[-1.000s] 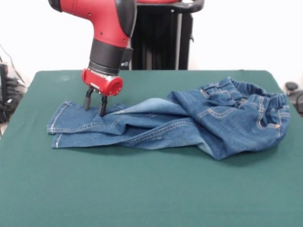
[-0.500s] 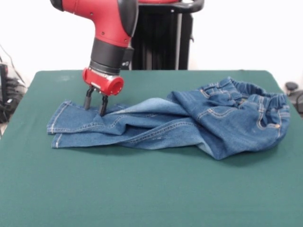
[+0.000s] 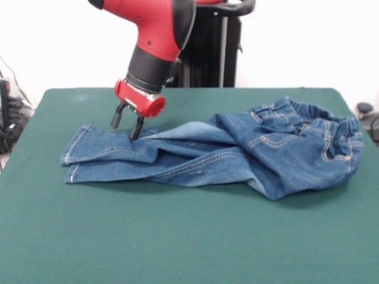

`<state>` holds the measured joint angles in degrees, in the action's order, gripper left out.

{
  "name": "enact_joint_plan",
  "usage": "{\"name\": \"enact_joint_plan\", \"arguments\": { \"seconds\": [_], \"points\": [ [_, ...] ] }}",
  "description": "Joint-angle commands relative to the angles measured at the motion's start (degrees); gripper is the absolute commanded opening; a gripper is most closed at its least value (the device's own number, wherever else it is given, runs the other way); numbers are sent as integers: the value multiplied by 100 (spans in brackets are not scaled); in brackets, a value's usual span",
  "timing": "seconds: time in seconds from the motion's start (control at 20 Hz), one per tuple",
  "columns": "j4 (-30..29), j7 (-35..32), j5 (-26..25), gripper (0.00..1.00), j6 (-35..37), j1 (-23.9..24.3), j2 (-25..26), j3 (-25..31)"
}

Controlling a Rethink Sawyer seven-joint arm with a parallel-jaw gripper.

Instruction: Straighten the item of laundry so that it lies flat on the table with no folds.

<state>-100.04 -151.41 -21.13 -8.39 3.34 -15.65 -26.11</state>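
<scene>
The small pair of blue denim jeans with orange-tan stitching (image 3: 237, 155) lies crumpled across the middle of the dark green felt-topped desk (image 3: 177, 242), its long axis running left to right: leg cuffs at centre left, elastic waistband bunched at centre right. The red-and-black arm's claw (image 3: 127, 126) hangs at upper left, prongs spread and holding nothing, just above the upper edge of the leg near the cuffs. The folded bulk lies rightward of it.

On the table (image 3: 177, 242) lies 1 pair of jeans (image 3: 237, 151) with 2 legs. Above the jeans' leg end hangs 1 gripper (image 3: 126, 127) with 2 fingers (image 3: 137, 129).
</scene>
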Motion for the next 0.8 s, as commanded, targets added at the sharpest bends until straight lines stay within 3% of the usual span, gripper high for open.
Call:
{"name": "enact_joint_plan", "arguments": {
  "seconds": [0.05,0.3,0.6,0.8],
  "points": [
    [-457,134,81,100,1804,333,168,556],
    [-575,253,-110,100,1952,451,104,607],
    [-485,-56,-74,100,1776,169,452,294],
    [-413,-34,-145,100,1575,262,645,364]
  ]
}}
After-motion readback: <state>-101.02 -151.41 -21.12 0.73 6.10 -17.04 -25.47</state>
